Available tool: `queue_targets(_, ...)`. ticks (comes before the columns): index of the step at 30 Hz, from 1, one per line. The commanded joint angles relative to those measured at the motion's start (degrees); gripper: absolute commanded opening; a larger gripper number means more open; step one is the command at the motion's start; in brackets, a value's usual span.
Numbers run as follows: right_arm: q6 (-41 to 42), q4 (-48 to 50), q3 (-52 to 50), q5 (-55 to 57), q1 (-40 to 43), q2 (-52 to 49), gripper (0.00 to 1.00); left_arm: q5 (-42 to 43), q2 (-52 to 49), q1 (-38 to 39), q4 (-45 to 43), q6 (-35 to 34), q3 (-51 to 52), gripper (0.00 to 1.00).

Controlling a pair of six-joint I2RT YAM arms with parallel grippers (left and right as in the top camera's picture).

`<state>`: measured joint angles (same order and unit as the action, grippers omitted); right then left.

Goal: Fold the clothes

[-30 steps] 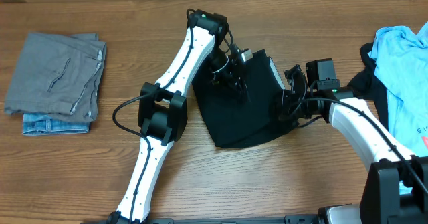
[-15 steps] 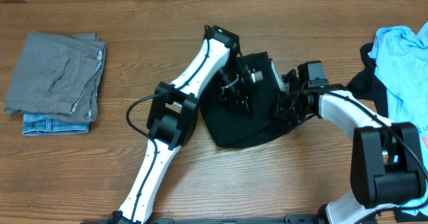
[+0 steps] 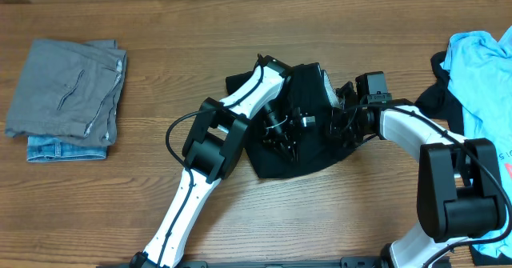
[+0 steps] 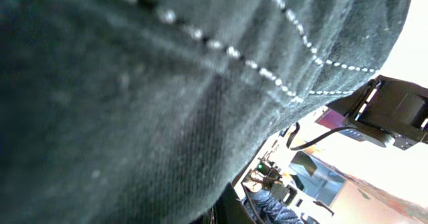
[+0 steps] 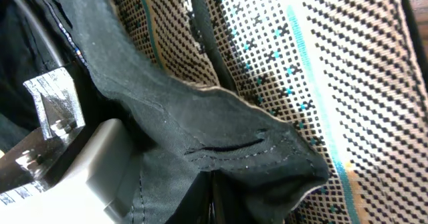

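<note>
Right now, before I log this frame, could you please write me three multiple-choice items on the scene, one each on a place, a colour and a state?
1. Where does the light blue T-shirt lie?
A. at the right edge of the table
B. at the left edge
C. in the middle

2. What colour is the middle garment?
A. red
B. black
C. white

3. How does the grey garment lie?
A. folded, on top of the denim piece
B. hanging in the air
C. spread flat over the T-shirt

Key:
1 A, as the overhead view shows the T-shirt running off the right side.
2 B, as the fabric is black from above.
3 A, as the grey garment sits as a neat pile at the left, with denim showing under its lower edge.
</note>
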<state>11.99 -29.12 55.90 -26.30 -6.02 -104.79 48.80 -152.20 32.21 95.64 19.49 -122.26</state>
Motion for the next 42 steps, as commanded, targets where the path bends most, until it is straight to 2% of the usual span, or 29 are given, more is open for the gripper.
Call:
queue_targets(1, 0.3, -0.7, -1.2, 3.5, 0.0, -2.9, 0.04, -2.3, 1.8, -0.9, 0.7, -0.5, -0.2, 0.04)
queue_targets(8, 0.2, -4.3, 2.1, -3.5, 0.2, -2.9, 0.04, -3.5, 12.2, -0.9, -1.5, -4.2, -10.2, 0.04)
queue_targets(10, 0.2, -8.0, 5.5, -5.4, 0.3, -2.9, 0.04, -9.0, 15.0, -1.0, -4.4, -7.7, -12.9, 0.04)
queue_targets(12, 0.2, -14.2, 10.6, -6.0, 0.3, -2.9, 0.04, -19.2, 17.2, -1.1, -7.3, -14.5, -14.6, 0.06)
queue_targets(14, -0.6, -20.9, 16.1, -6.0, 0.3, -2.9, 0.04, -25.3, 18.2, -1.4, -8.9, -19.5, -14.7, 0.07)
queue_targets(20, -3.1, -35.6, 28.6, -6.2, 0.3, -2.8, 0.04, -25.0, 17.3, -2.5, -14.6, -19.8, -14.6, 0.06)
queue_targets(23, -4.4, -38.8, 29.7, -9.4, 0.3, -2.6, 0.04, -25.0, 15.9, -3.1, -20.2, -21.5, -14.6, 0.06)
queue_targets(26, -10.6, -41.9, 28.4, -14.0, 0.2, -2.6, 0.04, -24.5, 13.9, -3.6, -24.4, -24.4, -14.6, 0.06)
queue_targets(30, -14.7, -40.9, 24.0, -19.2, 0.3, -2.6, 0.04, -19.0, 10.8, -4.5, -28.9, -24.8, -14.6, 0.06)
queue_targets(34, -15.1, -34.0, 15.7, -21.8, 0.3, -2.6, 0.04, -16.4, 7.1, -5.4, -34.5, -28.7, -14.6, 0.05)
queue_targets(42, -13.3, -19.5, 1.4, -21.2, 0.3, -2.6, 0.04, -12.1, -0.1, -5.9, -43.7, -30.1, -14.6, 0.07)
